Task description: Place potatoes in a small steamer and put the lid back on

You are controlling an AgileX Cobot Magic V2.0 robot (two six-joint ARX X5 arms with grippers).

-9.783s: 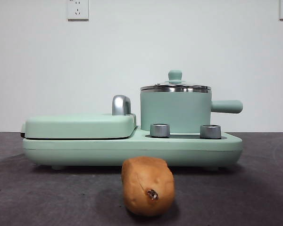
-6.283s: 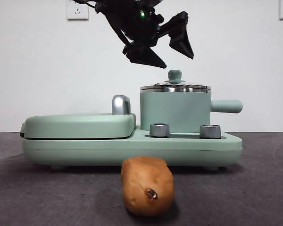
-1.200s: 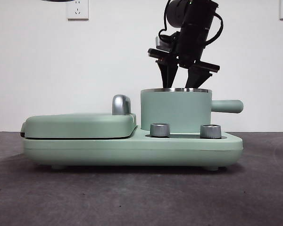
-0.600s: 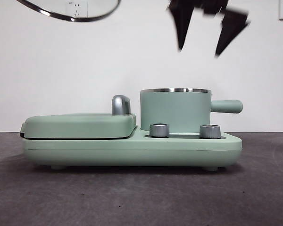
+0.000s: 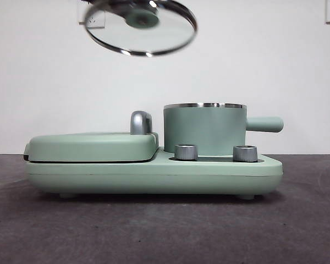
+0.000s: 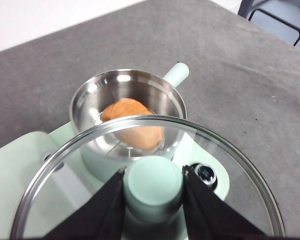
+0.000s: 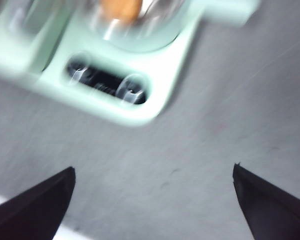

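The left gripper [image 6: 152,192] is holding the lid [image 5: 141,27] by its mint-green knob [image 6: 153,186], jaws clamped on either side of the knob, and the lid is hanging in the air above and to the grill side of the small steamer [image 5: 204,129], tilted so its glass face is showing in the front view. The step in hand is setting the lid back on. To do it well, the lid needs levelling first, then centring over the steamer's steel rim [image 5: 204,105] before it goes down, so that the lid's rim seats all round instead of catching one edge and sliding off. A slow descent and a release only once the lid is resting flat seem wise, since glass on steel would likely skid if dropped askew.

The steamer is sitting uncovered on the mint-green cooker base [image 5: 154,173], its stubby handle [image 5: 264,124] pointing away from the flat griddle cover [image 5: 92,147]. Inside its steel bowl the potato [image 6: 132,123] is lying on what looks like a rack, well below the rim, so it should not be fouling the lid.

The right gripper [image 7: 152,192] is hovering clear of the steamer over the desk [image 7: 200,150], jaws spread wide and holding nothing; its view is blurred.
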